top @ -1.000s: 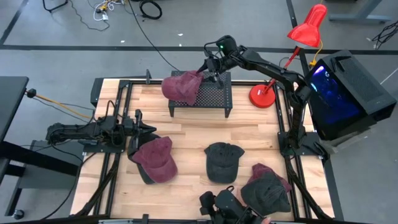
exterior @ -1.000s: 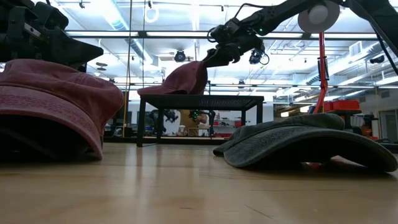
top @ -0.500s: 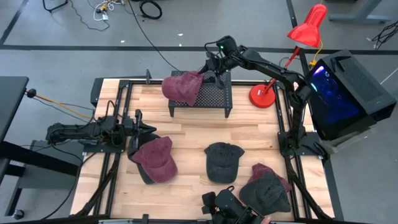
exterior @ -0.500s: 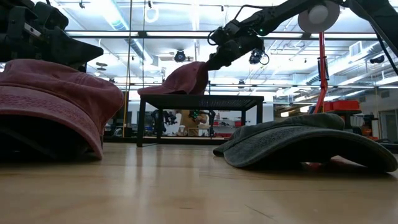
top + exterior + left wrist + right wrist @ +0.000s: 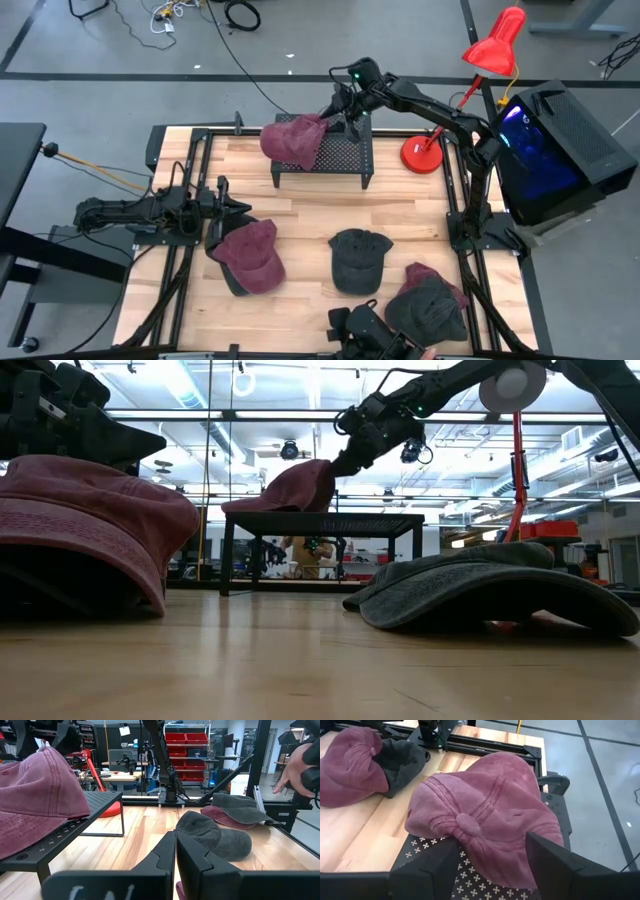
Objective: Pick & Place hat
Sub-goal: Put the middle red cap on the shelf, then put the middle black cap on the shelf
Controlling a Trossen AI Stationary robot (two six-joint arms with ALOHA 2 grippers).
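Wooden table (image 5: 300, 225) under workshop lights, right pincer (image 5: 340, 112) spread over maroon hat (image 5: 292, 138), left pincer (image 5: 240, 208) clenched.

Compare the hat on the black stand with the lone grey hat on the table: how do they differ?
The stand hat is maroon; the grey hat is dark grey. The stand hat sits raised on the perforated stand, overhanging its edge, with the open right gripper beside it; the grey hat lies on the table, away from both grippers. Both are caps.

the near maroon hat (image 5: 85, 520) is cut off at the low view's left edge. a dark cap (image 5: 222, 262) lies mostly hidden beneath it. the stand (image 5: 60, 832) runs off the left wrist view's edge.
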